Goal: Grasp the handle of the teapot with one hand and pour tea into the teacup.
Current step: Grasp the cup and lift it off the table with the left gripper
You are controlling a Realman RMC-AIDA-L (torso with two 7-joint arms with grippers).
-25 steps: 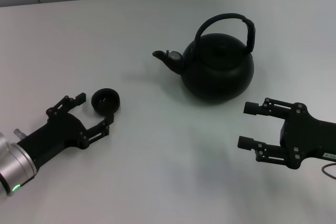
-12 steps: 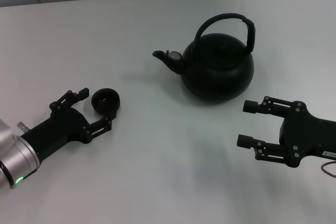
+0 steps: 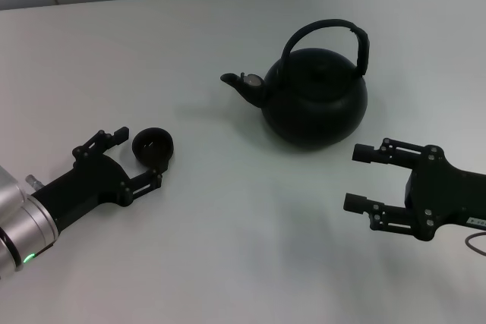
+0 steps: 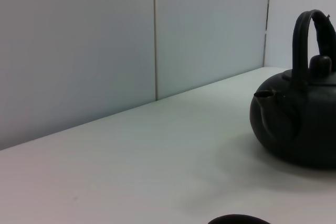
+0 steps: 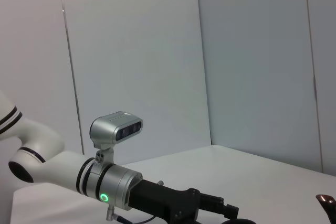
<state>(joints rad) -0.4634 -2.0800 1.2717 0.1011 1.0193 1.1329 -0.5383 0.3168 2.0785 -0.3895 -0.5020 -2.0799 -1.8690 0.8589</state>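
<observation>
I'm seeing the teapot (image 3: 315,100) sitting on the table (image 3: 228,240) right of centre and farther back, its spout pointing left. The teacup (image 3: 153,146) is lying well to its near left, between the left gripper's (image 3: 137,158) spread fingers. The right gripper (image 3: 361,180) is hovering near-right of the teapot, apart from it.

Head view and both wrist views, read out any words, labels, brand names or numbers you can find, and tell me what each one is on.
No readable text in any view.
Right end effector: a small pale label at its wrist end, too small to read.
Teapot, teacup and table: plain, no markings.
Left end effector: only a green light on its silver wrist, no words.
</observation>
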